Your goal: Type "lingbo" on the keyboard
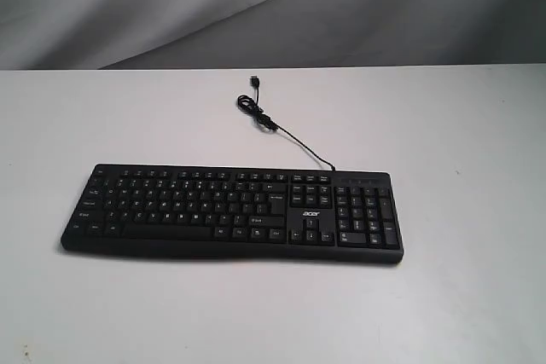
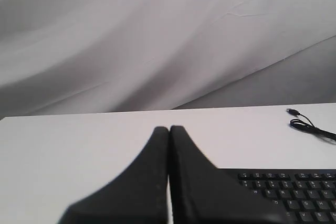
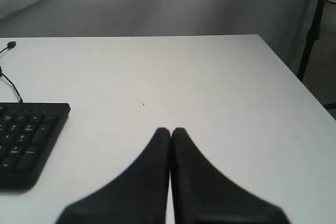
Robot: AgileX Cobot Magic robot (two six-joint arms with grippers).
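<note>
The wide black keyboard [image 1: 230, 210] with white legends and an acer logo lies flat on the white table [image 1: 461, 125]; its thin cable [image 1: 281, 130] runs back to a USB plug [image 1: 254, 80]. Neither arm shows in the exterior view. In the left wrist view my left gripper [image 2: 169, 128] is shut, empty, over the table beside the keyboard's [image 2: 294, 192] left end. In the right wrist view my right gripper [image 3: 170, 130] is shut, empty, over bare table to the right of the keyboard's [image 3: 26, 140] number pad end.
Grey draped cloth [image 1: 256, 6] hangs behind the table. The table's right edge [image 3: 294, 72] shows in the right wrist view, with a dark stand pole [image 3: 312, 24] beyond it.
</note>
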